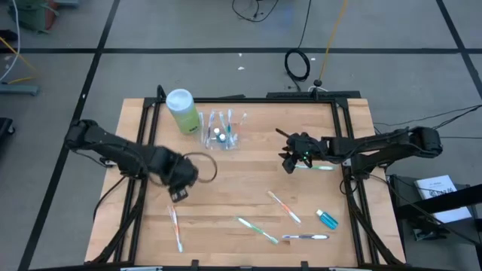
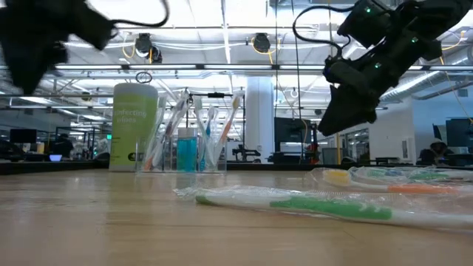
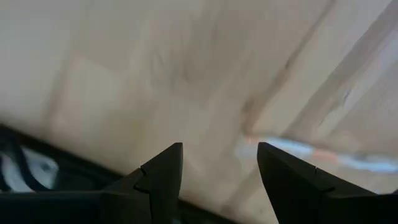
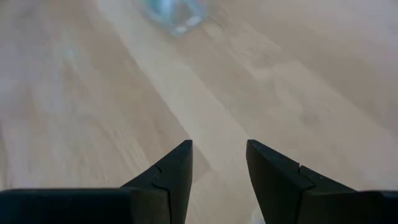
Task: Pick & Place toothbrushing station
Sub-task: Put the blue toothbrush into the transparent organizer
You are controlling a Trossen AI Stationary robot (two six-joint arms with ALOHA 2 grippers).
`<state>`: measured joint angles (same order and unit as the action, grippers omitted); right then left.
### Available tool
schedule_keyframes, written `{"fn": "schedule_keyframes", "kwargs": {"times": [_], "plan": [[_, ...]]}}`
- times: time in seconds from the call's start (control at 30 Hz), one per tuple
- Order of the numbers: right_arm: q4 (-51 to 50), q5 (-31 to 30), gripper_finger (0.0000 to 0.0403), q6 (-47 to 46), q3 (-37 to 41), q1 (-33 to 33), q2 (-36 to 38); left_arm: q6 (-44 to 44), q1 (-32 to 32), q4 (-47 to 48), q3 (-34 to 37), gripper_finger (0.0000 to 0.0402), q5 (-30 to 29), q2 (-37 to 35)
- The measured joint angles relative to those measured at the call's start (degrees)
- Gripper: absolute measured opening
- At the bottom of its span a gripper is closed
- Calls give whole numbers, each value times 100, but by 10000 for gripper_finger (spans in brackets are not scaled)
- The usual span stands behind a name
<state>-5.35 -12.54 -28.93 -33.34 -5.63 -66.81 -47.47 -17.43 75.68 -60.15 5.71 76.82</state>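
Clear cup of toothbrushes stands beside the green bottle.
My left tool and right tool hover open and empty above the counter; loose toothbrushes lie nearer its front.

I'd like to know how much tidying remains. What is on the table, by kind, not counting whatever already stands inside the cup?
Loose toothbrushes: 5
Loose small blue bottle: 1
Clear cup: 1
Light-green bottle: 1
Total: 8
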Motion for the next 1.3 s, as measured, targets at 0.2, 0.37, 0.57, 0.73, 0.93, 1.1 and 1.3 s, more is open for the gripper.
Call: {"fn": "schedule_keyframes", "kwargs": {"times": [0.2,0.37,0.57,0.73,0.93,1.1,1.3], "plan": [[-854,-439,141,-796,0,-2,0,-918,-837,-827,707,214,430,2],[-956,-539,141,-891,0,-2,0,-2311,-1330,-2265,1103,214,650,4],[-926,-537,141,-762,0,-2,0,-168,-2022,-3679,1223,214,514,4],[-926,-537,141,-707,0,-2,0,1561,-2595,-4192,1223,214,-415,70],[-926,-537,141,-575,0,-2,0,1413,-2977,-4152,1223,214,-457,460],[-926,-534,141,-593,0,-2,0,1385,-2984,-4187,1226,214,-383,648],[-802,-66,141,-19,-28,69,76,1822,-2906,-4170,1226,214,-385,647]]}}
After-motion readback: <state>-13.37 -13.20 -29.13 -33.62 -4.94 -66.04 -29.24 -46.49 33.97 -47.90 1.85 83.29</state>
